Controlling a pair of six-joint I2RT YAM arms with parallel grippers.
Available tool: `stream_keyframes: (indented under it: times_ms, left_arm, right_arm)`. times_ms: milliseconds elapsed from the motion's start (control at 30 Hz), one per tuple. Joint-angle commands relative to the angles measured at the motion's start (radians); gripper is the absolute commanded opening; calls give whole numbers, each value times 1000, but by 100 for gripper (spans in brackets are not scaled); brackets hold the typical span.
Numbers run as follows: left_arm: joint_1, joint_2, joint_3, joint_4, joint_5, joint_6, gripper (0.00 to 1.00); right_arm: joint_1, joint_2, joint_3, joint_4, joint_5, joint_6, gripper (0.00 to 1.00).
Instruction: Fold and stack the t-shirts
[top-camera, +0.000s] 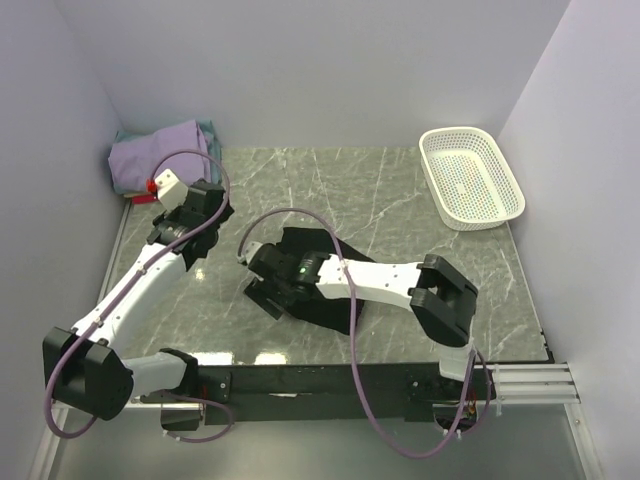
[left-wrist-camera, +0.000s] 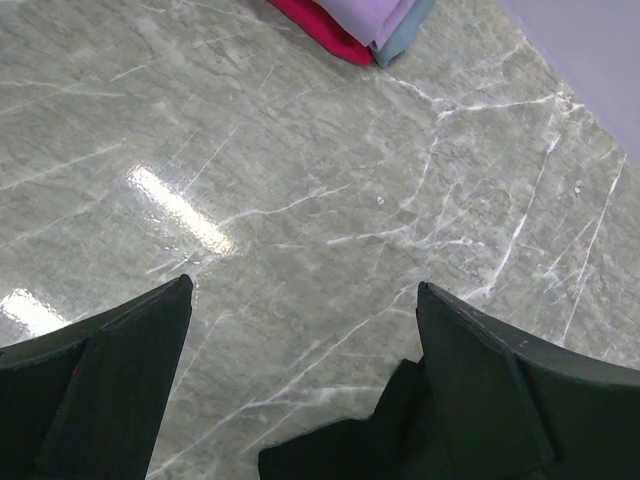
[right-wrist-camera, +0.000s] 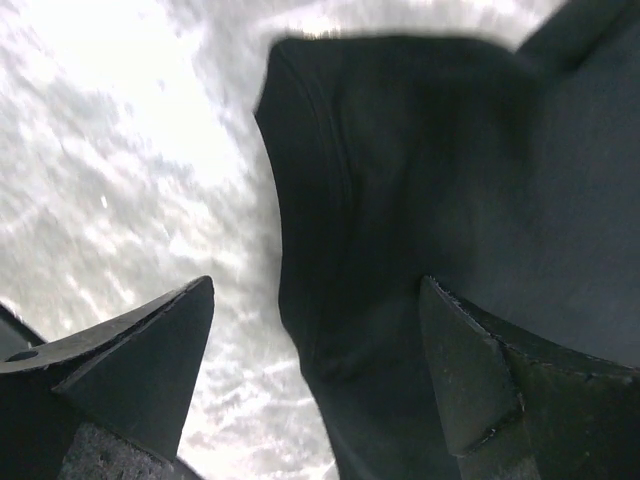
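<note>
Two arms show in the top view. The left gripper hangs spread wide and empty over the marble worktop, near the far left corner. Just beyond it the folded stack of t-shirts lies in that corner, lavender on top with teal showing at its far edge. The right gripper, also spread wide, sits at the left edge of the black t-shirt, which lies at the middle of the worktop, toward the near edge. A white mesh basket stands in the far right corner.

In the left wrist view, the left gripper frames bare worktop. The stack's red, lavender and teal layers lie at the top edge.

In the right wrist view, the right gripper straddles the hemmed edge of the black t-shirt. One finger is over cloth, the other over bare worktop, and nothing is pinched. Whether the fingers touch the cloth cannot be told.
</note>
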Motion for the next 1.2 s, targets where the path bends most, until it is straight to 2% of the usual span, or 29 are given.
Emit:
stream_keyframes:
  times_ms: [0, 233, 333, 367, 400, 467, 500, 567, 600, 633, 767, 967, 1167]
  left_arm:
    - [11, -46, -18, 45, 25, 32, 99]
    - [17, -60, -18, 42, 26, 41, 99]
    - [22, -69, -24, 46, 29, 42, 99]
    - [20, -72, -26, 46, 31, 42, 99]
    - [22, -72, -29, 48, 32, 42, 100]
    - [25, -72, -30, 51, 38, 44, 99]
    - [25, -72, -29, 51, 43, 47, 99]
    - [26, -69, -27, 51, 45, 45, 99]
    - [26, -67, -29, 54, 48, 45, 100]
    - [28, -67, -27, 54, 51, 45, 99]
    - [29, -69, -30, 57, 55, 47, 99]
    - [34, -78, -34, 57, 57, 47, 99]
    - [48, -90, -38, 45, 40, 18, 99]
  right_arm:
    - [19, 59, 96, -14, 68, -57, 89]
    - [20, 142, 82, 11, 122, -60, 89]
    - [27, 149, 65, 20, 158, -57, 84]
    - [28, 146, 59, 24, 186, -56, 77]
    - [28, 143, 56, 27, 206, -53, 61]
    - [28, 122, 51, 29, 266, -51, 47]
    - [28, 110, 51, 30, 284, -48, 35]
    - [30, 56, 60, 28, 303, -54, 22]
    - [30, 34, 67, 27, 319, -56, 6]
    - [27, 11, 73, 26, 327, -59, 0]
    - [28, -122, 178, -24, 398, -77, 0]
    - [27, -196, 388, -113, 467, -149, 0]
    - [33, -242, 598, -121, 422, -161, 0]
